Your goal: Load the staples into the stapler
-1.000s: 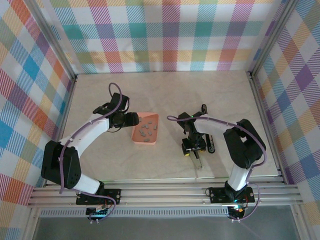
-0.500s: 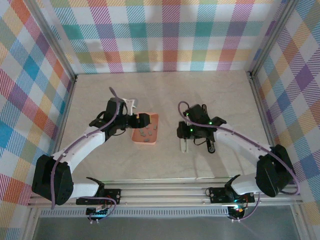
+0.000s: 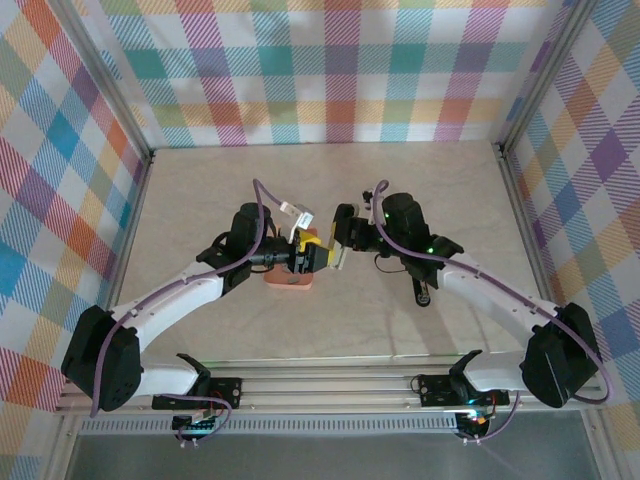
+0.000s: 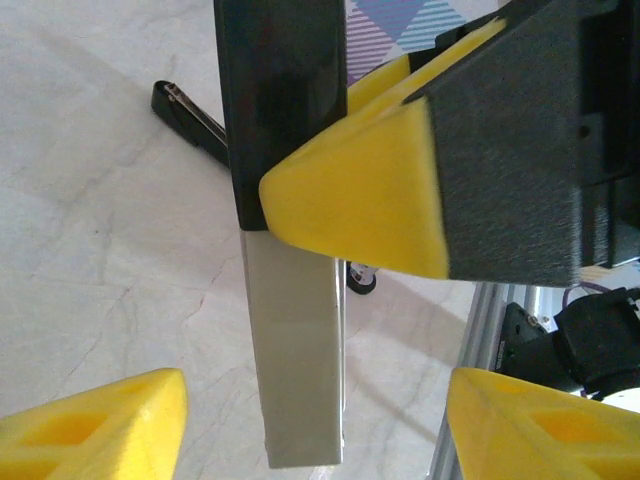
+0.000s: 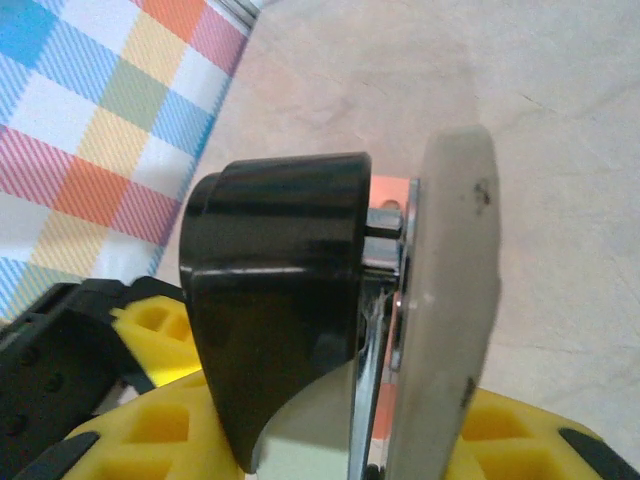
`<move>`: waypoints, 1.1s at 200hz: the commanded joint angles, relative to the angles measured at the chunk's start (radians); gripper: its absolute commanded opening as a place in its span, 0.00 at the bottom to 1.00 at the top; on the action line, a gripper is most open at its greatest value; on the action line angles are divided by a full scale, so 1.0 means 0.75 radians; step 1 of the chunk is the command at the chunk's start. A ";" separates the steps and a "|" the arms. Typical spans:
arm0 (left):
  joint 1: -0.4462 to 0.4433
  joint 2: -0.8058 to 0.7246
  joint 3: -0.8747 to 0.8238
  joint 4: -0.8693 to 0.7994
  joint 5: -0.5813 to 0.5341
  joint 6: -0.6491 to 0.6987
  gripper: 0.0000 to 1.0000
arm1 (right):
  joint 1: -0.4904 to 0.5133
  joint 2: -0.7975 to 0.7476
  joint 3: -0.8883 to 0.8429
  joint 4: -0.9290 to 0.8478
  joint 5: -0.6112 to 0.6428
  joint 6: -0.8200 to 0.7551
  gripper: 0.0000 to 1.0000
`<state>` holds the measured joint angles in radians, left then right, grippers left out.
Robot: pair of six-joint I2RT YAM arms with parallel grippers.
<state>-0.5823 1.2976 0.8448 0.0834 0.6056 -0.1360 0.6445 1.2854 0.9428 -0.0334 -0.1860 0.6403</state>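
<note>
Pale marbled tabletop (image 3: 200,200), boxed in by pastel plaid walls (image 3: 330,70). At mid-table, held up off the surface: stapler (image 4: 295,340), black upper arm over a grey base, clamped in the right gripper (image 5: 340,440), jaws narrowed onto its sides. From the left wrist, seen lengthwise, one yellow pad (image 4: 360,200) of that gripper pressed against the black part. From the right wrist, seen end-on instead, with a bright metal strip (image 5: 372,340) between arm and base. Facing the grey end: left gripper (image 4: 320,440), fingertips spread wide, gripping nothing. Beneath it in the overhead view, mostly covered: salmon-pink tray (image 3: 296,284), contents hidden. Further right, flat on the table: slim black bar (image 3: 422,288), also caught beyond the stapler by the left wrist camera.
</note>
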 commanded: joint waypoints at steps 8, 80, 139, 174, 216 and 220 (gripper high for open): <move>-0.021 0.027 0.008 0.082 0.022 0.013 0.57 | 0.004 -0.048 0.009 0.196 -0.085 0.052 0.36; -0.036 0.089 0.072 0.087 -0.001 -0.009 0.41 | 0.002 -0.045 0.019 0.216 -0.122 0.074 0.36; -0.034 0.081 0.121 0.010 -0.027 0.035 0.07 | 0.000 -0.046 0.027 0.207 -0.167 0.004 0.46; 0.028 0.028 0.087 0.028 0.102 0.111 0.00 | -0.065 -0.119 0.020 0.098 -0.225 -0.229 0.80; 0.125 -0.041 0.034 0.122 0.367 0.263 0.00 | -0.161 -0.288 -0.049 -0.003 -0.348 -0.624 0.90; 0.132 -0.047 0.036 0.117 0.378 0.282 0.00 | -0.170 -0.313 -0.063 -0.008 -0.357 -0.670 0.91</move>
<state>-0.5236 1.3342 0.8822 0.0872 0.7307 -0.0376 0.5556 1.1538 0.9371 -0.0071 -0.3614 0.3965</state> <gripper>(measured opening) 0.216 0.876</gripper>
